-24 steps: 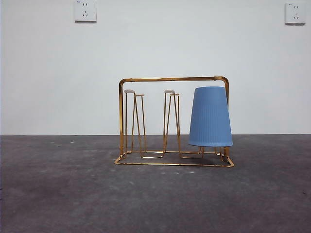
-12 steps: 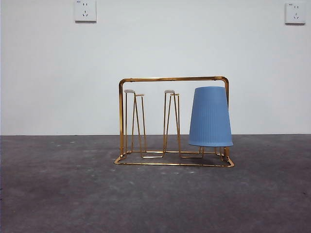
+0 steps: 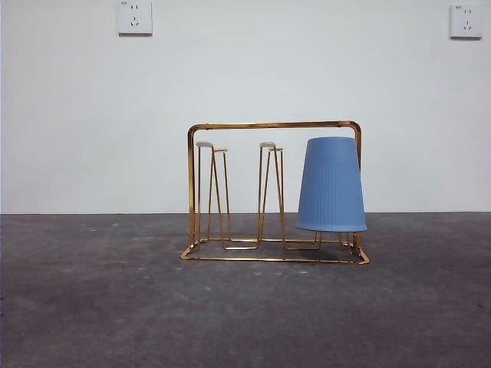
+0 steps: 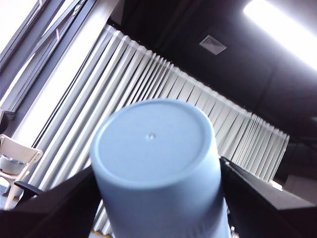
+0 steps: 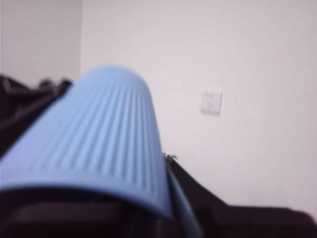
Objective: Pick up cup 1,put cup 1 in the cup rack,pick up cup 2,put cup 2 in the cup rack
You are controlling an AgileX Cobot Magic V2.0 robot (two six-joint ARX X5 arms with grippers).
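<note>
Neither arm showed in the front view, so where the grippers sat over the table couldn't be told. In the left wrist view the left gripper point(image 4: 156, 198) had a pale blue cup point(image 4: 156, 163) clamped btwn its black jaws, closed base toward the camera, lower part cut off by the frame edge. The right wrist view was blurred: the right gripper point(image 5: 94, 208) was nearly shut and empty, the ribbed blue cup point(image 5: 99, 148) in view most likely the one in the left gripper, its rim edge nearest the lens, jaws only dark shapes beside it.

In the front view a second blue cup point(image 3: 331, 184) sat upside down on the right-end peg of the cup rack point(image 3: 272, 125), peg hidden inside it. The other pegs stood bare.

Rack stood on a dark grey mottled table point(image 3: 115, 307). Behind: plain white wall w/ two sockets, one upper left point(image 3: 134, 17), one upper right point(image 3: 466, 21). Left wrist view also showed vertical blinds point(image 4: 163, 84) and a dark ceiling w/ a strip light point(image 4: 282, 25).
</note>
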